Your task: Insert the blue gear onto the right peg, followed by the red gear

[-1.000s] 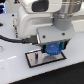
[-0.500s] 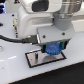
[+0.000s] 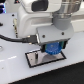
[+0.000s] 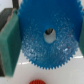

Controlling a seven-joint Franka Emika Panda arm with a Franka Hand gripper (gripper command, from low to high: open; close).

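The blue gear (image 3: 52, 49) hangs low over the right end of the grey, black-bordered plate (image 3: 34, 59), held between the fingers of my gripper (image 3: 52, 48). In the wrist view the blue gear (image 4: 47, 55) fills most of the picture, with a finger pad (image 4: 8, 44) pressed against its toothed rim on one side and a green finger pad on the other. Something pale shows through its centre hole; whether it is the right peg I cannot tell. The peg is hidden in the exterior view. The red gear (image 4: 36, 81) peeks in at the edge of the wrist view, lying on the white surface.
The white arm body (image 3: 40, 20) looms over the plate and hides the scene behind it. A black cable (image 3: 15, 37) runs in from the exterior view's left. White tabletop (image 3: 20, 72) surrounds the plate.
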